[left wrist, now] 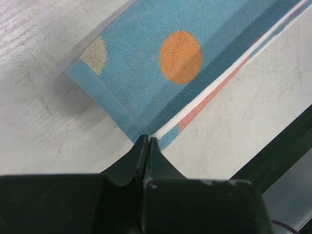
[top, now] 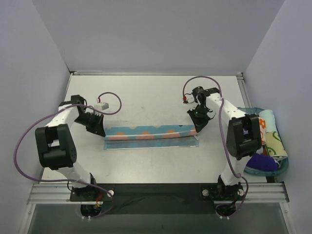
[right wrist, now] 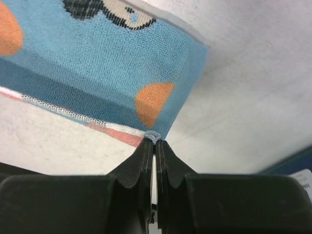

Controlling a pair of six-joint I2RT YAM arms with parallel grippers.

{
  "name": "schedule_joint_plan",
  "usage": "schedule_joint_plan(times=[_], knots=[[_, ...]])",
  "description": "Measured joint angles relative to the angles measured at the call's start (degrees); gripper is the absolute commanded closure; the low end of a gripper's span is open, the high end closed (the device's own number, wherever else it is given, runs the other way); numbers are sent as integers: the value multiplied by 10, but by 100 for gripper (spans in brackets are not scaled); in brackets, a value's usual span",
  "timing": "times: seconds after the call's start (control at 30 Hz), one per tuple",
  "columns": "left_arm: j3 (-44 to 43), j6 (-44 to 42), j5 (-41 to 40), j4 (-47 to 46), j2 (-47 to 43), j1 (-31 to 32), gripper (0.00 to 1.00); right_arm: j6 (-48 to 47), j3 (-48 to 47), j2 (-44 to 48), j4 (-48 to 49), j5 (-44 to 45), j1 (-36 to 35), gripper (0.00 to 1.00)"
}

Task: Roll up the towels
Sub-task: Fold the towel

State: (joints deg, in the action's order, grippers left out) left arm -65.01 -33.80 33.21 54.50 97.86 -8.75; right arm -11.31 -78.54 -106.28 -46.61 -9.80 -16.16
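The light blue towel with orange dots (top: 151, 135) lies as a long folded strip across the middle of the table. My left gripper (top: 97, 127) is shut on its left near corner; in the left wrist view the fingertips (left wrist: 147, 139) meet right at the corner of the towel (left wrist: 161, 63). My right gripper (top: 199, 129) is shut on the right near corner, and a nub of cloth shows between its tips (right wrist: 156, 138) where they pinch the towel (right wrist: 97, 63). The upper layer is slightly raised over a white and pink striped under layer.
A blue basket (top: 285, 163) stands at the right table edge, beside the right arm. It holds a white towel with orange prints (top: 268, 127) and a purple cloth (top: 263, 162). Grey walls close in the back and both sides.
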Motion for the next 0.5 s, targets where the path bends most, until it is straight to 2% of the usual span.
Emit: schedule_joint_plan(times=[0.2,0.5], knots=[[1,-10,1,18,-38,0,100,-7,25,33,0,0,0,100],[53,-10,0,1,-9,0,100,-5,54,-37,26,0,-1,100]])
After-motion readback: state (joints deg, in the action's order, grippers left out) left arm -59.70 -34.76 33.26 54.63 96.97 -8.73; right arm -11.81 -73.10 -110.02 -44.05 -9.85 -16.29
